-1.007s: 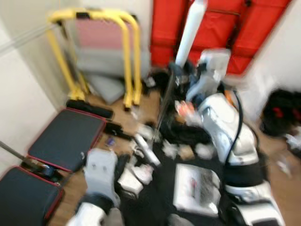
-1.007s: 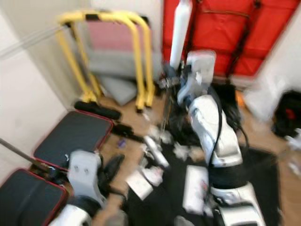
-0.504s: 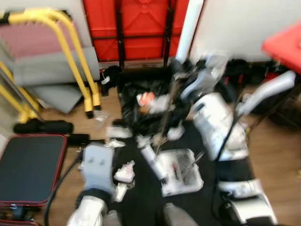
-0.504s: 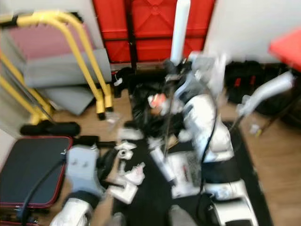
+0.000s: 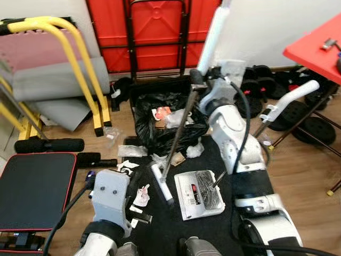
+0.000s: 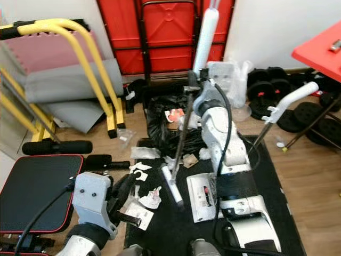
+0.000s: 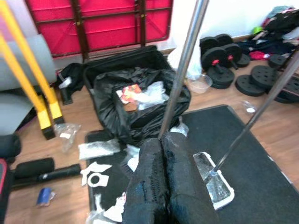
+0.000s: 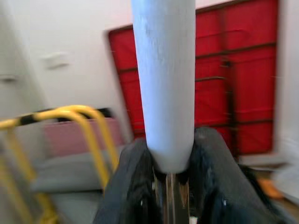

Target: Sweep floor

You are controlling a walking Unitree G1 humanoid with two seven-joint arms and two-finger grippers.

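Broom [image 5: 178, 133] gripped high by right gripper [image 8: 168, 184], head down on the black mat [image 5: 176, 229] among paper scraps
Long thin metal pole with white foam grip [image 8: 163, 79] up top: looks light and stiff, but long lever, so head will swing wide; foam is the sensible hold, bare metal below likely slippery. Right fingers [image 8: 212, 186] closed around the pole just under the foam. Left gripper [image 7: 163, 182] low and near, fingers pressed together, nothing in them. Scraps [image 5: 141, 194] look featherlight, probably scatter rather than roll; black bin bag [image 5: 160, 120] sits far of the mat, soft and open. White dustpan [image 5: 200, 193] lies right of the broom head [image 5: 161, 184]. Bristles hard to make out; foam top cut off by frame edge; right wrist view blurred
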